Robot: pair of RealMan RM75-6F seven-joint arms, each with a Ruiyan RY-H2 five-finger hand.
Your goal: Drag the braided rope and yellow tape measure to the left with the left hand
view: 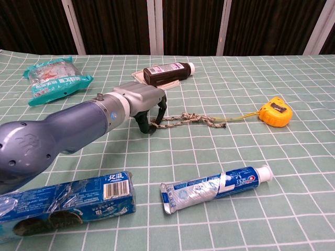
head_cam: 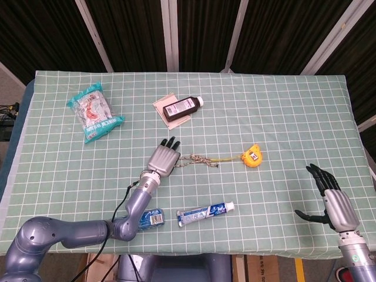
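The left hand (view: 142,102) is closing on the near end of the limp, light grey-and-tan braided rope (view: 188,120), which trails right to the hard yellow tape measure (view: 276,112), so a low pull should tow both.

This looks like a robot test room, perhaps a lab rather than a home. A table (head_cam: 294,111) under a green checked cloth stands before dark panelled walls (head_cam: 205,32), and unrelated goods lie spread out: snack bag (head_cam: 93,111), bottle (head_cam: 182,107), toothpaste (head_cam: 205,212).
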